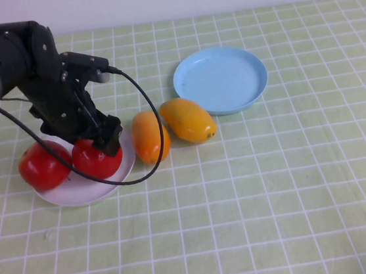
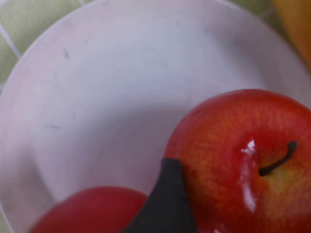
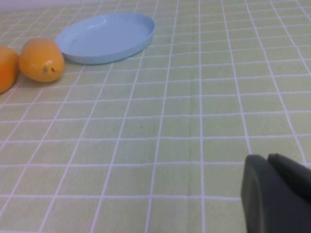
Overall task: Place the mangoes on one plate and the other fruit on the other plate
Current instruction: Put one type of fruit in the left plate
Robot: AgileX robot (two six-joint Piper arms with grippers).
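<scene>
Here, left hand over apple, grip seemingly hidden; right hand cropped.

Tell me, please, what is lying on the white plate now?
Two red apples lie on the white plate. The left gripper is over the second one, hiding its top there. The right gripper is low over bare table.

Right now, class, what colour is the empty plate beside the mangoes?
Light blue. The plate shows best in the high view, just beyond the two mangoes.
</scene>
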